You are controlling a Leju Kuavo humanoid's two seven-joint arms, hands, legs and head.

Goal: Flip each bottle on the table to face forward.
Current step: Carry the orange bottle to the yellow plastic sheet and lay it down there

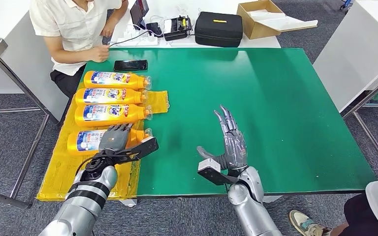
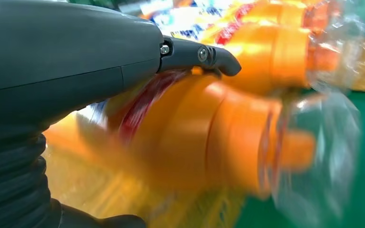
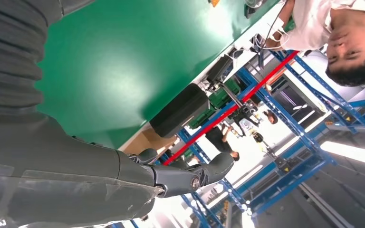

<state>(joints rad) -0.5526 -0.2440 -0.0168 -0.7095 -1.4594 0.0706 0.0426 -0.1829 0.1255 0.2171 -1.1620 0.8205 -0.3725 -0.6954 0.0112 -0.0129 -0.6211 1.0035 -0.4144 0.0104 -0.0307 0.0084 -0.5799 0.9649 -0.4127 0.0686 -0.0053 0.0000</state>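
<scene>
Left hand [image 1: 114,137] rests on the nearest orange bottle [image 1: 86,140].

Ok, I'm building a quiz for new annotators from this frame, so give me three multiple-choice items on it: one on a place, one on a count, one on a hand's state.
1. Where does the black phone lie on the green table?
A. beside the far yellow bottle
B. under the right hand
C. on the black case

2. How many yellow plastic bottles lie in the row?
A. two
B. four
C. six

3. What is the right hand doing?
A. gripping a bottle
B. pressing the phone
C. held open above the table, holding nothing

Answers: 1 A, the phone sits just beyond the far bottle. 2 B, four lie side by side on the yellow sheet. 3 C, its fingers are spread and empty, while the left hand rests on the nearest bottle.
</scene>
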